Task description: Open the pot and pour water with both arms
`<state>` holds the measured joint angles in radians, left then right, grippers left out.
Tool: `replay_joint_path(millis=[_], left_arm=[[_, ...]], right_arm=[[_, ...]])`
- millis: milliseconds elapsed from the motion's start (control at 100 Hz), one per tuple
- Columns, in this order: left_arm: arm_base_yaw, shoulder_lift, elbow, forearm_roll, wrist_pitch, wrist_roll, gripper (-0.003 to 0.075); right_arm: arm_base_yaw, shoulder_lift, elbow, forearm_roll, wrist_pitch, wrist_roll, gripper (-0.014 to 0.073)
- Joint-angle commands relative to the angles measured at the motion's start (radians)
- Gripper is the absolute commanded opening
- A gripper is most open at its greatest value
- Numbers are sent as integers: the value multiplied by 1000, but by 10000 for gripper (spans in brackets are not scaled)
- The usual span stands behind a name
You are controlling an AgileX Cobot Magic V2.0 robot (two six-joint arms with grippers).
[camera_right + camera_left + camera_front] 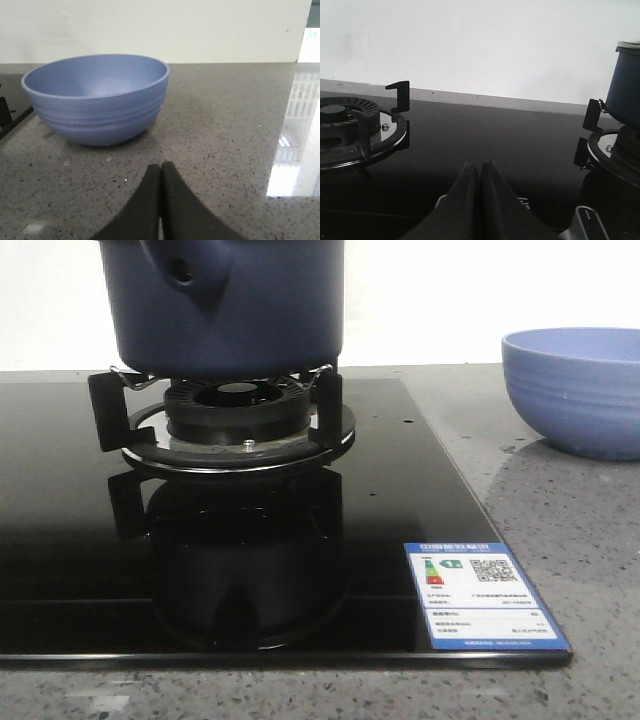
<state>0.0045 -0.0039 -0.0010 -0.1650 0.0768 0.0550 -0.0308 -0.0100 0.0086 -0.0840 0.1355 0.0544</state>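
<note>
Front view: the pot (225,305) sits on the burner (238,410) at upper centre, its top cut off by the frame edge, so we cannot see a lid. The bowl (580,388) stands at right on the grey surface (560,540). Neither hand shows.

Left wrist view: our left hand (481,172), fingers pressed together, empty, low centre; pot at far right. Risk: a low reach could clip the trivet prongs.

Right wrist view: our right hand (161,172), fingers together, empty, near the bowl. Risk: an advance could shove the bowl; a tilted pour could miss its rim.
</note>
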Motion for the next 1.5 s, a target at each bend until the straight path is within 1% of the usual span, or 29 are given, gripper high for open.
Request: replay_joint_path(millis=[0,200,270,320,410,480,490,500,580,670,740,800,860,910,990,1100,1190,1240,1291,1391,1491], left_arm=[[-7,-26,34,-9,-82,-2,-20],[-7,-26,34,-30,-84,-2,-20],[-7,-26,34,-83,-84,-2,-20],[-7,-26,34,-161,-86,-2,-20],[-7,-26,34,-310,-86,-2,-20],[-7,-26,34,-448,-86,-2,-20],[-7,-26,34,-485,-86,-2,-20],[-7,-26,34,-485,-86,-2,-20],[-7,-26,34,-624,-89,-2,-20],[-7,-26,27,-723,-87,-2,-20],[-7,-26,7,-728,-77,-2,-20],[-7,-26,-28,-711,-34,-1,-20],[-7,-23,-73,-637,27,4,-20],[-7,-9,-134,-573,92,33,-20],[-8,33,-227,-543,204,147,-20],[-10,126,-364,-552,348,314,-20],[-10,208,-456,-551,424,390,-20],[-12,247,-494,-551,445,410,-20],[-37,278,-520,-552,444,417,-20],[-122,326,-553,-569,426,425,-20],[-209,362,-585,-568,423,492,-19]], right_arm=[[-8,-18,25,-13,-109,-2,-62],[-8,-18,25,1,-124,-2,-62],[-8,-18,25,46,-136,-2,-62],[-8,-18,25,91,-136,-2,-62],[-8,-18,25,217,-162,0,-62],[-8,-18,25,339,-172,2,-62],[-8,-18,25,364,-172,2,-62],[-8,-18,25,376,-172,2,-62],[-8,-18,25,510,-173,2,-62],[-8,-18,14,608,-164,2,-62],[-8,-18,-14,620,-136,2,-62],[-8,-16,-55,616,-96,-4,-62],[-8,-10,-102,606,-36,-40,-60],[-8,10,-156,582,20,-75,-59],[-8,75,-237,543,129,-123,-58],[-8,206,-352,526,212,-196,-59],[-8,328,-443,526,283,-261,-59],[-8,387,-490,526,330,-271,-63],[1,441,-530,526,363,-292,-63],[41,501,-585,526,379,-350,-63],[95,528,-620,526,383,-413,-57]])
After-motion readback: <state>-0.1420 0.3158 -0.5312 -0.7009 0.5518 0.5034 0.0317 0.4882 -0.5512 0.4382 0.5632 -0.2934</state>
